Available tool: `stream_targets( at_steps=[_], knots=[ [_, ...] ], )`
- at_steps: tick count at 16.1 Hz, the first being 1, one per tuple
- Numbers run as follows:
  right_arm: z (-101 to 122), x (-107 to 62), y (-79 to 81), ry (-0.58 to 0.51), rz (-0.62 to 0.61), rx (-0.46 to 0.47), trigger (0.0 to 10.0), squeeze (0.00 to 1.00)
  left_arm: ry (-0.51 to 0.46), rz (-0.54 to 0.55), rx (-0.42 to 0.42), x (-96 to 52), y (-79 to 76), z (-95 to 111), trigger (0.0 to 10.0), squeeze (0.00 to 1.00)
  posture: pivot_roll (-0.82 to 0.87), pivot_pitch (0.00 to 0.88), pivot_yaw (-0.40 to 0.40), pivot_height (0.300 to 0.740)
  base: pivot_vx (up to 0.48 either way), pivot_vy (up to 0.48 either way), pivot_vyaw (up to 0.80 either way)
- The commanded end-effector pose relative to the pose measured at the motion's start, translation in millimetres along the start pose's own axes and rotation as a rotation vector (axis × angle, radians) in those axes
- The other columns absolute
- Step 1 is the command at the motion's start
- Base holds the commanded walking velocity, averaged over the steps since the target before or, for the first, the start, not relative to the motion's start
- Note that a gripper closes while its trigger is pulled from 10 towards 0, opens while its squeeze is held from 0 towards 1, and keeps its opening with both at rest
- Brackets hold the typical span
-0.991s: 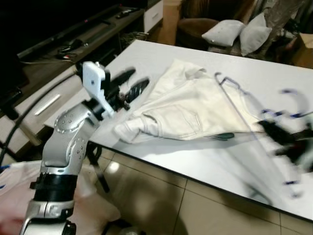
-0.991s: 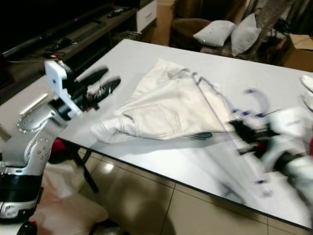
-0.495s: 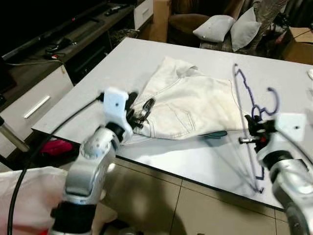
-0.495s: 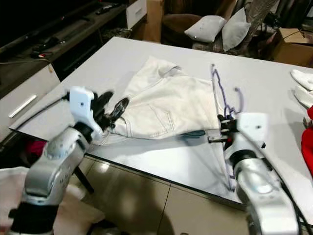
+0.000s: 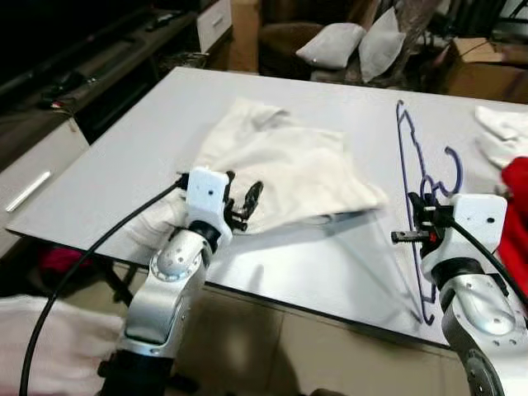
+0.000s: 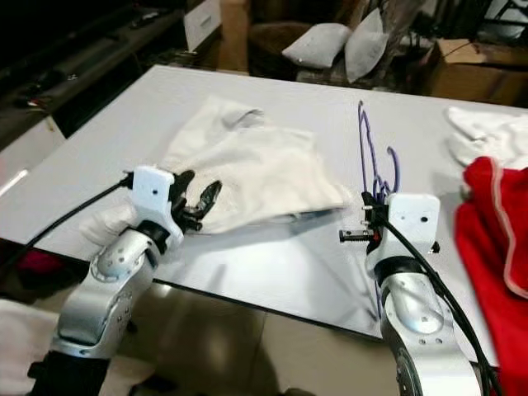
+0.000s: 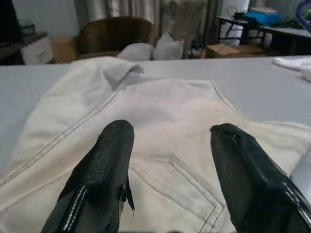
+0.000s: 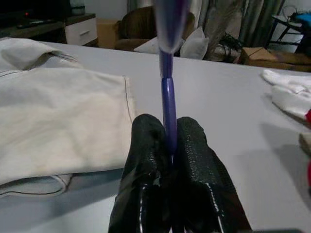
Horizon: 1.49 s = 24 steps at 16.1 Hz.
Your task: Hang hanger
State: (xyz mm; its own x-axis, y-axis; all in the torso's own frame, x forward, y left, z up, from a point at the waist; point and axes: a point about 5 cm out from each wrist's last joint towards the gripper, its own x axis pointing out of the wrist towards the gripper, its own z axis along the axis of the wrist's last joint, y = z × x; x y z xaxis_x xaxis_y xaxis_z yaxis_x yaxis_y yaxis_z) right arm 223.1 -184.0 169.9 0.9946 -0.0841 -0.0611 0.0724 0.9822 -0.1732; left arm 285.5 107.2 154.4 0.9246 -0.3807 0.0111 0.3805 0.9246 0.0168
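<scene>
Large flat light-grey table [image 5: 140, 148], smooth matte top, straight dark edge along the near side. Beige tiled floor [image 5: 272, 363] below it.

Off-white denim garment [image 5: 280, 161] lying crumpled on the table middle, soft folds, stitched seams and a sewn pocket outline visible in the left wrist view [image 7: 160, 145].

Bright red cloth [image 6: 495, 223] heaped at the table's right edge, pale piping along one hem. Small white folded cloth [image 6: 483, 132] beyond it, near the far right corner.

Thin blue-purple wire hanger [image 5: 412, 181], round-section rod, curved hook at mid-length, standing roughly upright above the table right of the garment, well apart from it. Right wrist view shows the glossy blue rod [image 8: 168, 97] rising straight out from between the fingers.

Right gripper [image 8: 169, 141] at the hanger's middle, textured black fingers [image 8: 146, 160] pressed together and clamped on the rod. White boxy wrist housing and silver arm behind it, black cable trailing.

Left gripper [image 5: 246, 202] low at the garment's near edge, over the denim. Rounded rubbery black fingers [image 7: 104, 160] spread apart, nothing between them, fabric directly beyond the tips. Contact with the cloth cannot be told.

Two grey square pillows [image 5: 355, 45] against a brown armchair [image 5: 285, 33] past the table's far side. Cardboard box [image 5: 483, 58] to the far right.
</scene>
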Motion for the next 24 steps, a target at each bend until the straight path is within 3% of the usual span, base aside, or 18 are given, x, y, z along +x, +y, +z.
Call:
stream_targets(
  at_steps=[1,5,9,13,16,24],
  knots=[
    [8,2.1,7.0,-0.036,0.039,0.016,10.0,0.00,0.001,0.035,0.022,-3.7,6.1,1,10.0,0.00,-0.01,0.039,0.037,0.740,0.000,-0.409,0.00],
    [19,4.5,12.2,-0.081,0.065,0.007,10.0,0.00,-0.001,0.048,0.029,-0.5,11.4,0,10.0,0.00,-0.04,0.030,0.057,0.740,0.000,-0.383,0.00],
    [27,0.4,3.9,-0.126,0.053,0.005,10.0,0.00,-0.030,0.030,0.021,8.9,5.0,7,10.0,0.00,-0.03,0.012,0.064,0.740,0.000,-0.378,0.00],
    [51,9.1,5.1,-0.246,0.045,0.054,10.0,0.00,-0.054,0.040,0.039,6.4,10.6,16,10.0,0.00,0.00,0.017,0.055,0.740,0.000,-0.372,0.00],
    [49,3.7,11.2,-0.226,0.066,0.054,10.0,0.00,-0.059,0.037,0.034,11.5,10.9,17,10.0,0.00,-0.04,0.016,0.065,0.740,0.000,-0.369,0.00],
    [44,2.4,0.4,-0.199,0.014,0.094,10.0,0.00,-0.077,0.013,0.028,14.7,1.4,20,10.0,0.00,-0.03,0.007,0.063,0.740,0.000,-0.369,0.00]
  ],
)
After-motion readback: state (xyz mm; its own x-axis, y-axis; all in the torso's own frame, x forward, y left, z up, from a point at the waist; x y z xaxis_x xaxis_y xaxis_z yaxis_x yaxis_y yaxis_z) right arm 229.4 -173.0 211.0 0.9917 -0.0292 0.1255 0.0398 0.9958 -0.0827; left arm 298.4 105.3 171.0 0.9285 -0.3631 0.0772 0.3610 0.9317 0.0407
